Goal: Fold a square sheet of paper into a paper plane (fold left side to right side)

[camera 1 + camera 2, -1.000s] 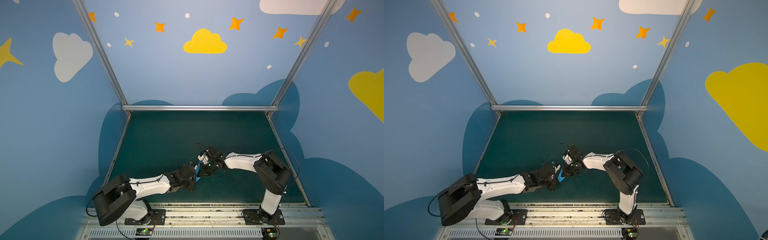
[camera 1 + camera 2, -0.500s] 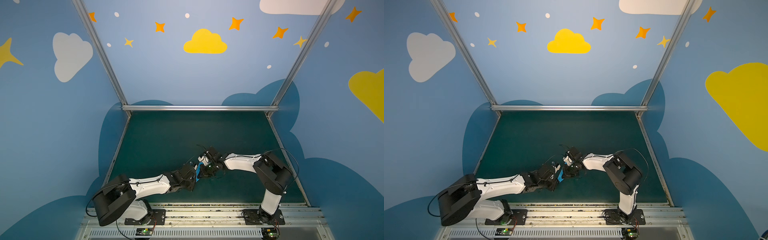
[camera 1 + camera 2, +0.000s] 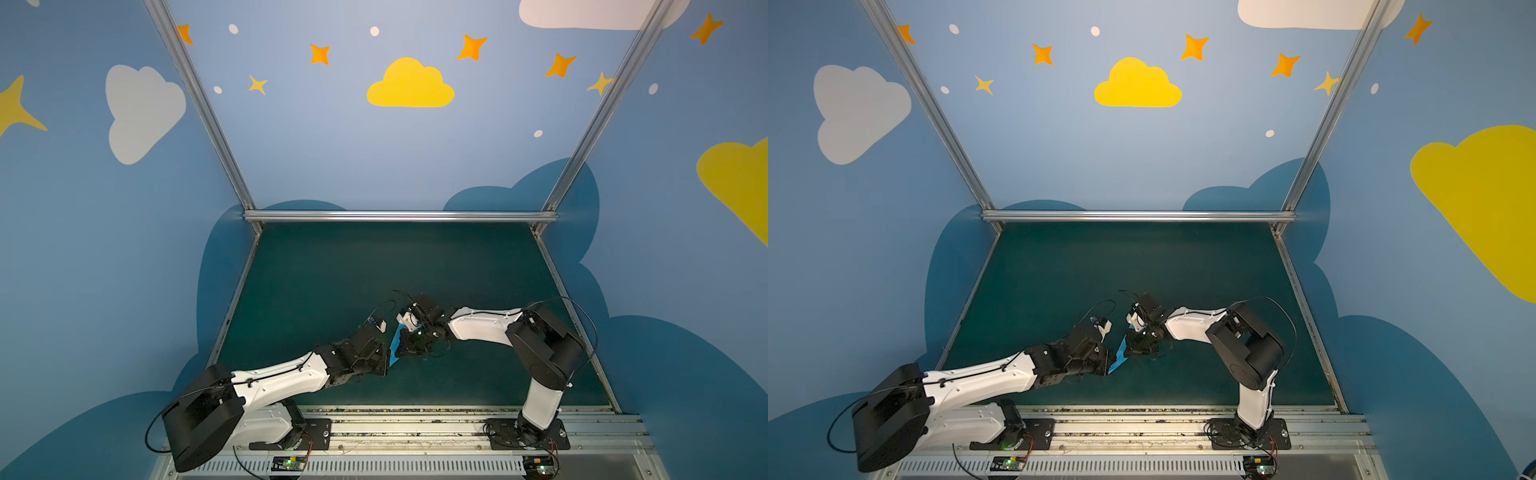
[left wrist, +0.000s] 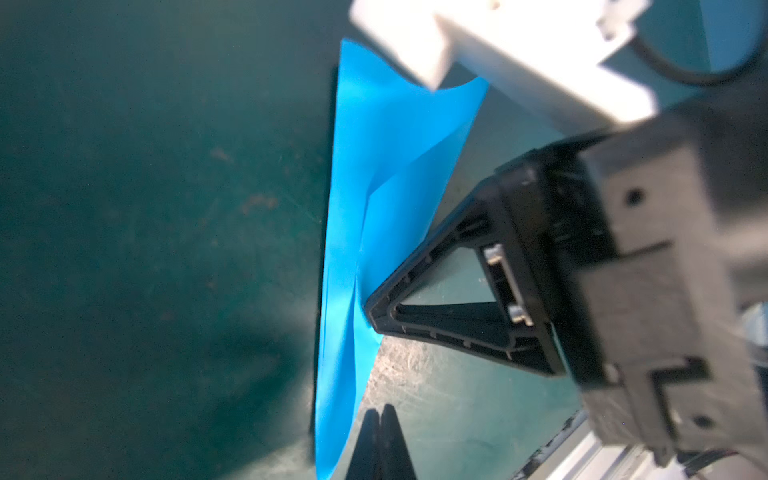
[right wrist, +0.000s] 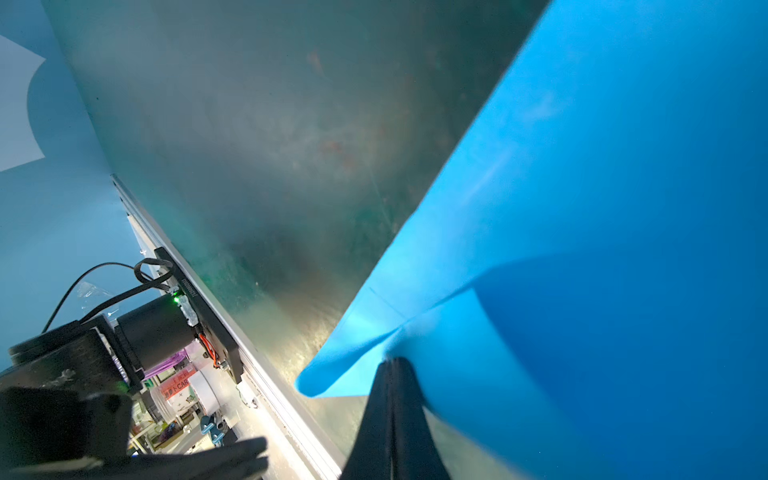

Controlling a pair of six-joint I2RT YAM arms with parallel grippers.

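front rail [image 3: 415, 419]: nearest thing; both arm bases sit on it.
L hand [image 4: 380, 415]: the hand closer to the front. Fingers pressed together, nothing seen betw. them. Tips sit just beside the near end of the paper; can't tell if they touch it.
folded paper [image 4: 374, 166]: sky-blue, narrow, pointed. Sits front-centre over the surface, betw. the 2 hands. In both top views its long axis runs front-to-back, leaning a bit right w/ distance. Near tip is by L hand, far end by R wrist cam mount.
R hand [image 5: 392, 370]: comes in from the right, clamped on the paper at a fold, approx mid-length.
key relation: paper lies on the side of L hand that faces R hand. L is nearer the free near tip; R has the middle.
next (judgement): L prob. needs to open & shift onto that near end before any left-to-right fold.
surface [image 3: 374, 270]: dark green, runs on beyond the hands to the back.
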